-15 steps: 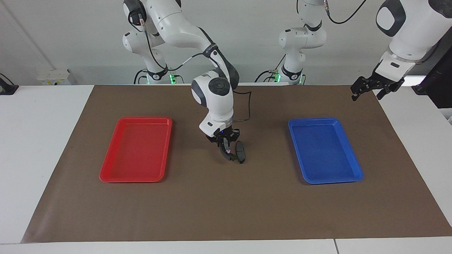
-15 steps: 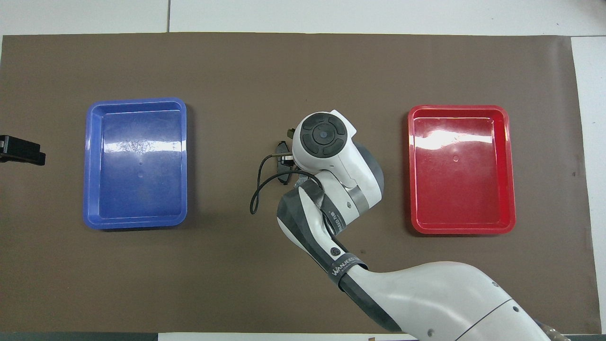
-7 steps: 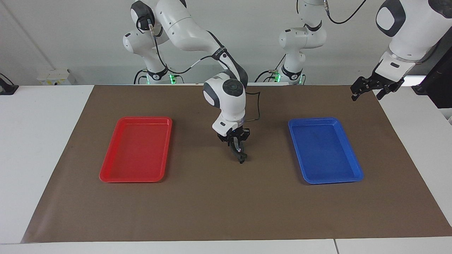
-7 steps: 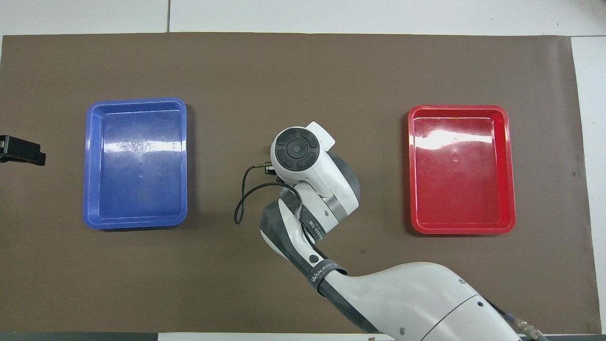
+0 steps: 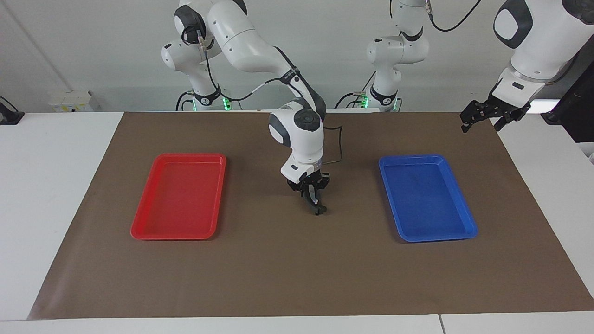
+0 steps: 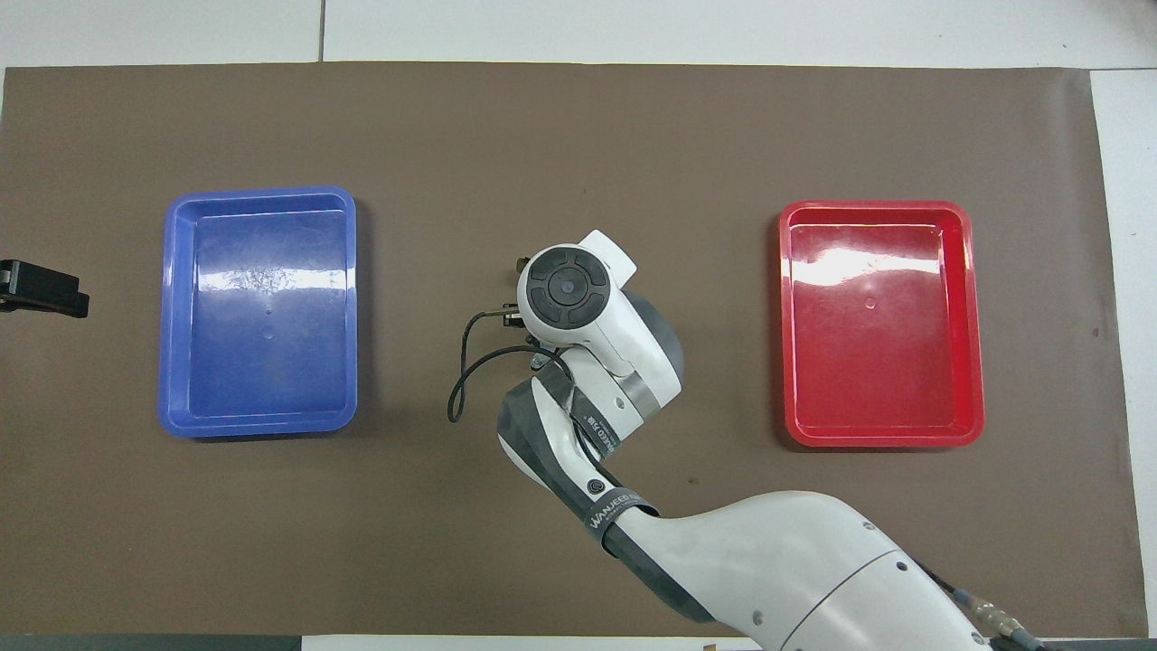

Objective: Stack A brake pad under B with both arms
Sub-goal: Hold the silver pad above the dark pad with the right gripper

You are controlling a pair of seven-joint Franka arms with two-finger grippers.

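the right gripper (image 5: 314,198) is down at the middle of the brown mat (image 5: 297,269), between the red tray (image 5: 139,227) and the blue tray (image 5: 468,229), with its fingertips some way apart on a dark curved piece (image 5: 318,207). that piece is thin, black and crescent-shaped, and it hangs below the fingers with its lower tip at or just above the mat; i can't tell from here whether it touches. a small pale, shiny spot shows on it right where the fingers pinch. this looks like the longer brake piece, b.

the short grey pad i can't make out as a separate thing: the gripper and the black piece cover the spot where it would be, and the two dark shapes run together. in the overhead view the right arm's wrist (image 6: 565,289) hides the whole patch, with only a bit of black hardware and a looping cable (image 6: 461,380) poking out beside it toward the blue tray.

the left gripper (image 5: 487,116) waits up in the air over the mat's corner at the left arm's end of the table, clear of the blue tray, its fingers spread wide and holding nothing. in the overhead view only its dark tip (image 6: 41,287) shows at the edge.

both trays have nothing in them.
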